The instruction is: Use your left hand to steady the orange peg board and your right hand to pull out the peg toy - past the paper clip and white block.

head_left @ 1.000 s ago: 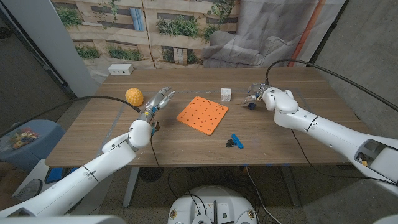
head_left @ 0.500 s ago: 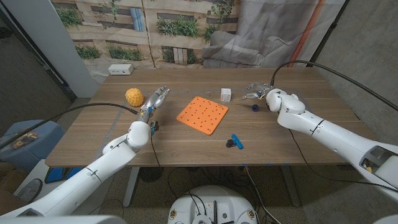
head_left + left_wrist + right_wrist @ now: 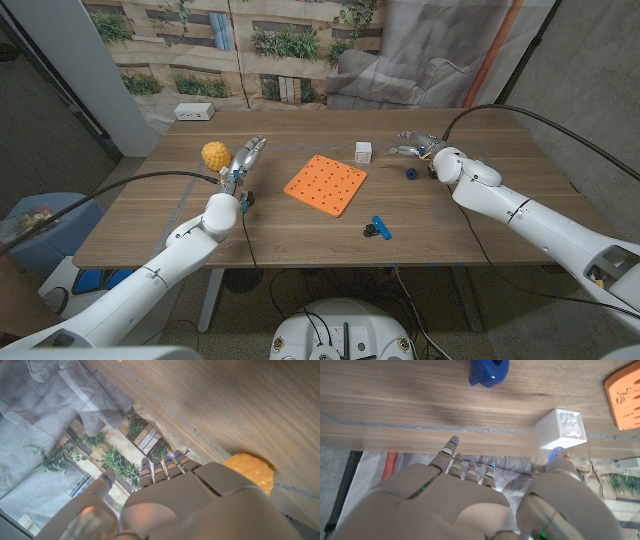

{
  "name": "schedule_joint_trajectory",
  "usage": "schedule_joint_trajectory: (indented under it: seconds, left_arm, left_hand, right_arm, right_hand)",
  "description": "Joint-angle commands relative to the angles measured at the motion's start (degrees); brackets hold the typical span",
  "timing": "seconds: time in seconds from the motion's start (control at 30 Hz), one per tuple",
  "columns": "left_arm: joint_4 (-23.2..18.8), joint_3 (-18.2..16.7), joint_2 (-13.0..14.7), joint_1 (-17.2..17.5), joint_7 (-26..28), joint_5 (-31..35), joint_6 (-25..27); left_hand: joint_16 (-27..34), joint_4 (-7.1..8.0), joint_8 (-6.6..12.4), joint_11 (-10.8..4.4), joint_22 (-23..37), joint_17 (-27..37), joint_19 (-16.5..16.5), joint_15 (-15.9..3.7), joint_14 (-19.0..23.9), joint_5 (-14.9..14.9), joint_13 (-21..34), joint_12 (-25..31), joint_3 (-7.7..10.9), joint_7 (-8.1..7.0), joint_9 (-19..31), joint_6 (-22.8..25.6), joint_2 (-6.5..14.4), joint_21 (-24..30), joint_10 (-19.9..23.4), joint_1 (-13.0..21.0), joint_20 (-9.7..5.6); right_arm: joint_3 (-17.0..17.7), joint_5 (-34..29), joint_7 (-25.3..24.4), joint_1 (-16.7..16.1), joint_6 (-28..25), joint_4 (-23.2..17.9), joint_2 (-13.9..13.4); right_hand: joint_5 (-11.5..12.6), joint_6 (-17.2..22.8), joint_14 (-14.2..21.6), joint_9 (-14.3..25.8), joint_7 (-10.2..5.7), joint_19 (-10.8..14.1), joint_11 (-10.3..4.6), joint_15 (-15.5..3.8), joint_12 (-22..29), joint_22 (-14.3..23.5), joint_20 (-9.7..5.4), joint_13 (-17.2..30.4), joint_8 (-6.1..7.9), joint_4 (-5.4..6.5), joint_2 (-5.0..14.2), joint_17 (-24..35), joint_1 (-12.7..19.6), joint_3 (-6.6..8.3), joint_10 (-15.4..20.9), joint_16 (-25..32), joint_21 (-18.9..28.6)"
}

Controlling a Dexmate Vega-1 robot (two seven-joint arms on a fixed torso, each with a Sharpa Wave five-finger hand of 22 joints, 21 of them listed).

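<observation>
The orange peg board (image 3: 325, 184) lies mid-table with nothing standing in it. The small blue peg toy (image 3: 411, 173) sits loose on the wood to its right, past the white block (image 3: 363, 152); the right wrist view also shows the peg toy (image 3: 489, 371), the white block (image 3: 562, 427) and a corner of the peg board (image 3: 625, 395). A blue and black paper clip (image 3: 377, 229) lies nearer the front edge. My right hand (image 3: 415, 145) hovers just behind the peg, fingers apart, holding nothing. My left hand (image 3: 243, 160) is left of the board and apart from it, fingers extended and free.
A yellow bumpy fruit toy (image 3: 215, 155) sits right beside my left hand, also seen as the fruit toy (image 3: 250, 472) in the left wrist view. A white box (image 3: 194, 112) lies at the back left corner. A printed backdrop hangs behind the table.
My right hand rose beside the blue peg, which still lies on the table, and drew back from it. My left hand slid left, away from the board toward the yellow fruit.
</observation>
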Motion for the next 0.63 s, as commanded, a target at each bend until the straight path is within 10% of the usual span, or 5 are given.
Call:
schedule_joint_trajectory:
  seconds: [0.03, 0.63]
  left_arm:
    - [6.9, -0.4, -2.3, -1.8, -0.9, -4.6, -9.2]
    - [18.4, 0.4, -5.6, -6.4, -5.0, -8.4, -18.3]
  left_hand:
    - [0.0, -0.22, 0.29, 0.22, 0.1, 0.2, 0.3, -0.36, -0.3, 0.0, 0.0, 0.0, 0.32, 0.12, 0.0, 0.5, 4.7, -0.1, 0.0, 0.6, -4.62]
    - [0.0, -1.40, 0.42, 0.63, 0.1, 0.1, 0.5, 0.10, -0.4, -0.1, 0.0, 0.1, 0.87, 0.69, 0.1, 1.5, 4.9, -0.1, 0.1, 1.3, -4.24]
  right_arm:
    - [5.4, 10.1, -9.3, -3.8, 8.4, 4.7, 2.9]
    - [12.4, 25.5, -17.3, -11.3, 19.2, 5.5, 6.5]
  right_hand:
    - [0.1, -0.7, -0.1, -0.2, -0.33, 0.4, -0.37, -1.33, 0.2, 0.0, -0.99, 0.1, -0.67, 0.19, 0.22, 0.0, -0.6, 0.08, 0.6, 0.3, 0.4]
    - [0.2, 1.3, 4.2, -1.7, -1.55, 4.0, -3.08, -6.32, 1.1, -0.1, -5.57, -0.7, -2.97, -0.09, 1.52, -1.6, -2.9, -0.53, 6.5, 1.2, 0.9]
